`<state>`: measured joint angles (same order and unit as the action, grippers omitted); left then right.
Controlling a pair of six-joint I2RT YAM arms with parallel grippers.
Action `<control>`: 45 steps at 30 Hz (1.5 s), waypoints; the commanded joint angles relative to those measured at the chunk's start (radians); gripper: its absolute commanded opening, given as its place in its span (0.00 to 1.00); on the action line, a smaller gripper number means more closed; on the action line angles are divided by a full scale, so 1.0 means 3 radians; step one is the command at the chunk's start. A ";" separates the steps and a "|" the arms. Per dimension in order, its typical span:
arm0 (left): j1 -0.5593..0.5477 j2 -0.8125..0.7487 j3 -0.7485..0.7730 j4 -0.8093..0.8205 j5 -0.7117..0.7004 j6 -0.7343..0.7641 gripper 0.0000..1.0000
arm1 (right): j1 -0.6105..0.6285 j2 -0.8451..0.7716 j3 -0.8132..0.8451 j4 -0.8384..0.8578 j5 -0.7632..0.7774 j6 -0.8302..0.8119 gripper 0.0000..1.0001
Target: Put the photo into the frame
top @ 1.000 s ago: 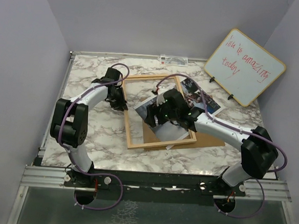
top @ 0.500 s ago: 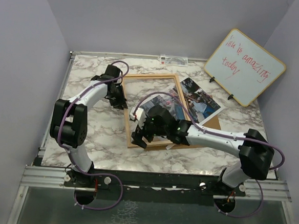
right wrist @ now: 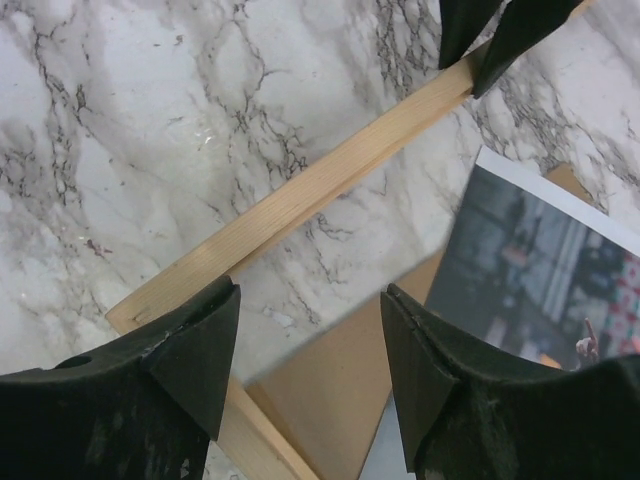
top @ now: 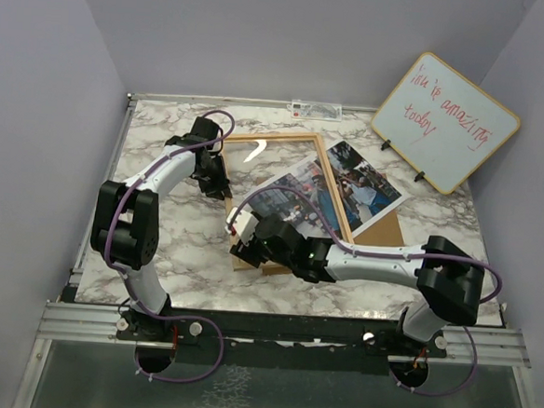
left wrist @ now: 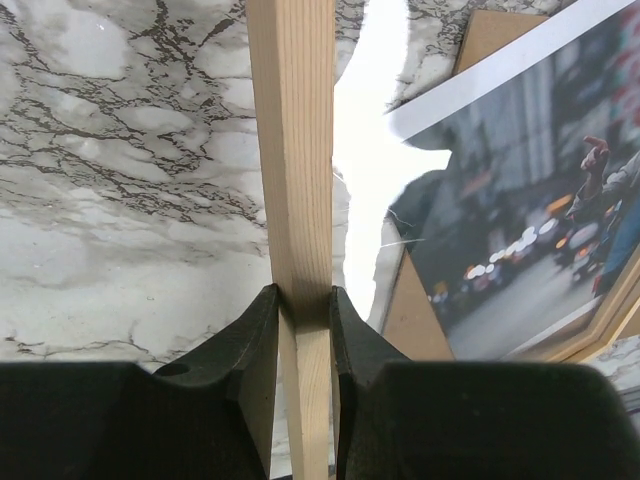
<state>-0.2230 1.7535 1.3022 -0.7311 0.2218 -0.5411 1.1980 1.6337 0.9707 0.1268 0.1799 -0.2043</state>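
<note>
The left end effector [left wrist: 303, 300] is closed narrowly on the left rail of the frame [left wrist: 290, 150], one finger on each side of the light wood. To its right, past that rail, lies the photo [left wrist: 520, 220], tilted, part of it seen inside the frame's opening and part sticking out beyond the opposite rail, which runs across the print. The right end effector [right wrist: 310, 295] hangs over the near left corner of the frame with its fingers [right wrist: 190, 345] spread wide and nothing between them. Directly below it are the marble surface [right wrist: 130, 130] and a corner of the brown backing board [right wrist: 340, 390]. The photo's white-bordered edge is ahead of it and to its right. Further ahead along the same rail, the left end effector's fingertips show. A whiteboard [top: 446, 121] with red writing leans well beyond both end effectors, at the far right.
</note>
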 commanded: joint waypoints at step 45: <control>-0.0014 -0.0067 0.0087 -0.0013 0.0114 0.0009 0.00 | 0.0089 0.0348 0.0078 0.0133 0.0366 -0.0710 0.24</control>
<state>-0.2230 1.7535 1.3022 -0.7464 0.2214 -0.5392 1.2182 1.7168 0.9733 0.1551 0.2684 -0.3698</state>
